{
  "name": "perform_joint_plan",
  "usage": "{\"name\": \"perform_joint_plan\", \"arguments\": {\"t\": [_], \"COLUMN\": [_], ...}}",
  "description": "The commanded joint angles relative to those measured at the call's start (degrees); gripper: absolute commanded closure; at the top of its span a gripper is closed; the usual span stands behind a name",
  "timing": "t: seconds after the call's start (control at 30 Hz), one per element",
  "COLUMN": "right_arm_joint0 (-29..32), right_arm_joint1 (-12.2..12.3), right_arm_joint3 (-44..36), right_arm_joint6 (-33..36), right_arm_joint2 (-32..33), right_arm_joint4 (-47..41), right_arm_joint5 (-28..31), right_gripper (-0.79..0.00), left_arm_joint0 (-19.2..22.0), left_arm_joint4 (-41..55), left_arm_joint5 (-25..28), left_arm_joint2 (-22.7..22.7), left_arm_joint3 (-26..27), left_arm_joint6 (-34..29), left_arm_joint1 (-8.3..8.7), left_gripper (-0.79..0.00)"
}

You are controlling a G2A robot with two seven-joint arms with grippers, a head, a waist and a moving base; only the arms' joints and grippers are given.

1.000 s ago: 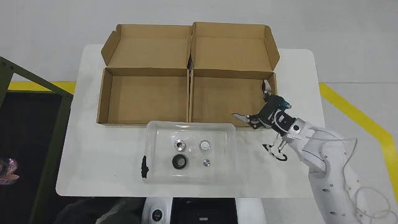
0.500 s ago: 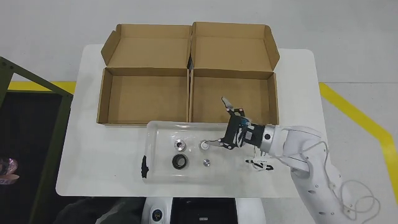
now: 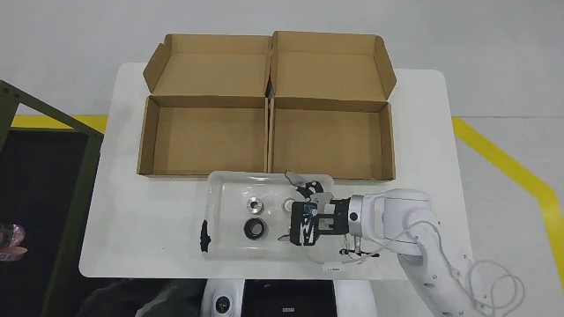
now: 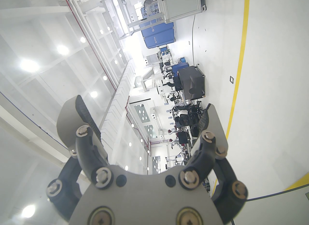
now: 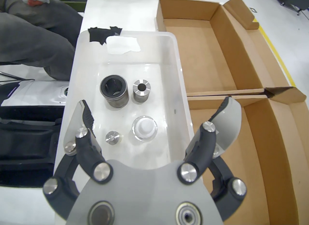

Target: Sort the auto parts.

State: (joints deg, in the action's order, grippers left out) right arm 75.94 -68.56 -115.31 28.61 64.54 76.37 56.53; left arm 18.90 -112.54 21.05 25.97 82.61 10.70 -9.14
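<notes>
Now the black bushing [image 5: 114, 91], steel cylinder [image 5: 141, 90], white cap [image 5: 144, 128] and small knob [image 5: 113, 137] stand in the clear tray [image 5: 178, 66]. The right gripper [image 5: 156, 104] hangs over them with its jaws spread and holding nothing. Two cardboard boxes [image 5: 217, 49] lie just beside the tray. The left gripper [image 4: 144, 104] also has its jaws spread.

White arm [image 3: 421, 227], grey-and-black right hand [image 5: 156, 104]

Clear tray [image 5: 180, 71] holds upright black bushing [image 5: 114, 91], steel collet [image 5: 141, 90], white cap [image 5: 144, 128], small stud [image 5: 113, 137].
</notes>
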Motion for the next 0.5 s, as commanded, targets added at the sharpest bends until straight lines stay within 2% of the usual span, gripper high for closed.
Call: {"name": "perform_joint_plan", "arguments": {"t": [0.0, 0.47], "right_arm_joint0": [-0.2, -1.5], "right_arm_joint1": [0.1, 0.7], "right_arm_joint3": [0.5, 4.5], "right_arm_joint6": [0.3, 3.8], "right_arm_joint2": [-0.6, -2.6], "right_arm_joint4": [0.0, -1.0], "right_arm_joint5": [0.1, -2.6], "right_gripper": [-0.785, -0.785], "left_arm_joint0": [0.0, 0.0], "left_arm_joint4": [0.0, 0.0], "left_arm_joint5": [0.0, 0.0], "left_arm_joint2": [0.0, 0.0], "left_arm_joint3": [0.0, 0.0], "left_arm_joint6": [0.0, 0.0], "left_arm_joint1": [0.0, 0.0], "left_gripper": [-0.785, -0.785]}}
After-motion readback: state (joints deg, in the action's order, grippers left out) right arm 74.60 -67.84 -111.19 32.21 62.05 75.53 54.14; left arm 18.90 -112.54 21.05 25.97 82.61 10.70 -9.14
